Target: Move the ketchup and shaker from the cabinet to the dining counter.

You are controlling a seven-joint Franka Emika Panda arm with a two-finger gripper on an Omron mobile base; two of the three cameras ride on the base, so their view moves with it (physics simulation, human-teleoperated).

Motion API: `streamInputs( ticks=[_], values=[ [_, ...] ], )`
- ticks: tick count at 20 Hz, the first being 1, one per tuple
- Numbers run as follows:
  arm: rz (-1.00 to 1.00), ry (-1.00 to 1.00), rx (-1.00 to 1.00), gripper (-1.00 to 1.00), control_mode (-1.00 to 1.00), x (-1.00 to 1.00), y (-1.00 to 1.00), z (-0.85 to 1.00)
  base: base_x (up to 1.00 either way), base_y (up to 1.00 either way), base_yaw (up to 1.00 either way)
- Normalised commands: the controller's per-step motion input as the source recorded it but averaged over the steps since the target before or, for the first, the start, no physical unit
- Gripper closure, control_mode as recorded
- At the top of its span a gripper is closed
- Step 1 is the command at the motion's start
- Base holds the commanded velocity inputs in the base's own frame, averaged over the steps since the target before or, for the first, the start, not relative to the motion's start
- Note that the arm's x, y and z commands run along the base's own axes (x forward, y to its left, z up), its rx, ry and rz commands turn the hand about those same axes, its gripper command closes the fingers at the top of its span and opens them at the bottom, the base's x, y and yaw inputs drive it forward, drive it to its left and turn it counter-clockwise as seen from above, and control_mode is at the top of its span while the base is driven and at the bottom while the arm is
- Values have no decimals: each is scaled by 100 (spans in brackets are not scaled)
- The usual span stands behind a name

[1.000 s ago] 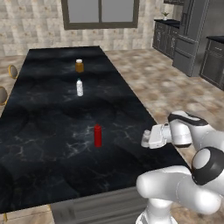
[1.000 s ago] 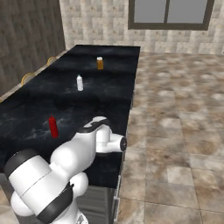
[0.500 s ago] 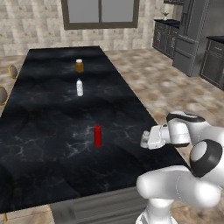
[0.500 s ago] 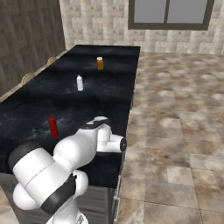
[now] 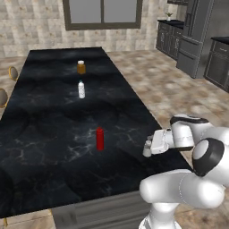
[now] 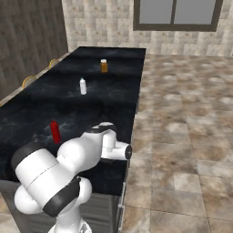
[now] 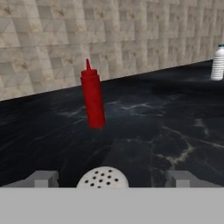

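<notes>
Pincer (image 7: 109, 181): the two tips stand wide apart, one on each side of the shaker, with a gap to it on both sides.
Shaker (image 5: 147, 148): it stands upright on the worktop (image 5: 53, 116) near its right edge, just in front of the hand; its cap with small holes shows between the tips.
Ketchup (image 5: 99, 138): upright on the worktop, apart from the shaker, more toward the middle.
White bottle (image 5: 81, 89): further along the worktop.
Amber jar (image 5: 81, 67): beyond the white bottle.

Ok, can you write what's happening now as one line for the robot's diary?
gripper: open around shaker | shaker: on counter, near edge | ketchup: upright on counter
</notes>
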Motion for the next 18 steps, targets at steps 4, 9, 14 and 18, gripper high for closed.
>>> streamInputs(
  ticks=[4,9,14,18],
  values=[
    [0,-4,0,-100,-100,0,0,0,0,0,0],
    [0,-7,2,-100,-100,-2,0,53,0,0,0],
    [-1,0,0,-100,-100,-14,0,86,0,0,0],
    [-13,21,-2,-100,-100,-21,3,100,0,0,0]
  ],
)
